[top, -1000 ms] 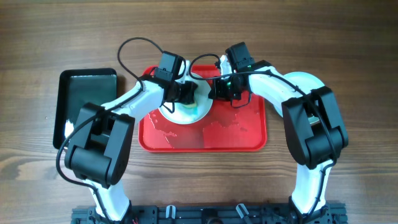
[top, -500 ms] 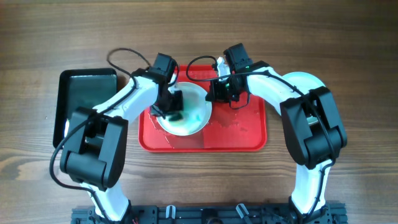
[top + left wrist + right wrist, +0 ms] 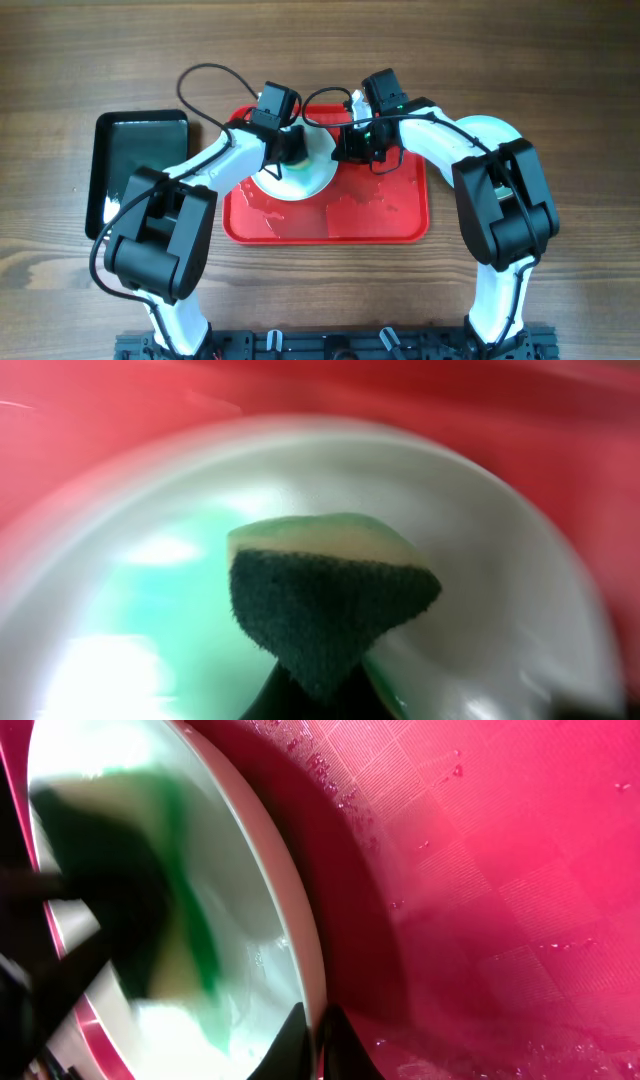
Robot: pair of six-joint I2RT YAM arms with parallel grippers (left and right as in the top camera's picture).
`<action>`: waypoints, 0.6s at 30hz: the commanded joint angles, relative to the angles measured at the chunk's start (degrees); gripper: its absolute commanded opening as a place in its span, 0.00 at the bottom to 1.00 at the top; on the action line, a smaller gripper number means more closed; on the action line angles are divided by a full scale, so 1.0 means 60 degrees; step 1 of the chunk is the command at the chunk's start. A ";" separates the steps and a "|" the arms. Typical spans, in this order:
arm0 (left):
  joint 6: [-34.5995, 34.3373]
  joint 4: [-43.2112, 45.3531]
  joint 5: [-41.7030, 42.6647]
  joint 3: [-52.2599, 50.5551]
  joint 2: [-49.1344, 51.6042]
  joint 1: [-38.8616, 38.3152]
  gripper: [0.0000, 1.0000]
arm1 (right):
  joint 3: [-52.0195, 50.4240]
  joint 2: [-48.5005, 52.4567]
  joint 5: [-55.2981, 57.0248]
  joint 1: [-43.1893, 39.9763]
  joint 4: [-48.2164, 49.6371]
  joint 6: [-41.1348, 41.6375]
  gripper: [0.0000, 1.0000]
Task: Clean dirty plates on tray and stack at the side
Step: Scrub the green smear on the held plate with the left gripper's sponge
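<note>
Pressing a green-and-yellow sponge [image 3: 330,600] into the round pale aqua plate [image 3: 305,183], left gripper [image 3: 289,150] clenched on that sponge; right gripper [image 3: 310,1038] pinches the plate's rim, inside the large red rectangular plastic tray [image 3: 385,215].

No readable text, labels, brand marks, nos. or signs — any view

2 trays [image 3: 380,215], 1 sponge [image 3: 330,600], 1 smeared plate [image 3: 318,178]
</note>
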 commanded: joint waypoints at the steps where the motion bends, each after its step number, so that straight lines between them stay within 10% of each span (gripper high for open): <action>1: -0.1647 -0.1075 -0.4076 -0.0244 0.0310 0.0175 0.04 | -0.0040 0.0106 -0.0233 0.0040 -0.0073 -0.0036 0.04; 6: -0.0448 -0.3093 -0.2215 -0.0244 0.0310 0.0146 0.04 | -0.0040 0.0106 -0.0233 0.0040 -0.0066 -0.0036 0.04; 11: 0.5337 -0.4003 0.5938 -0.0244 0.0310 0.0138 0.04 | -0.0040 0.0106 -0.0233 0.0040 -0.0058 -0.0036 0.04; 18: 0.4095 -0.1013 0.4175 -0.0244 0.0310 0.0149 0.04 | -0.0040 0.0106 -0.0233 0.0040 -0.0073 -0.0044 0.04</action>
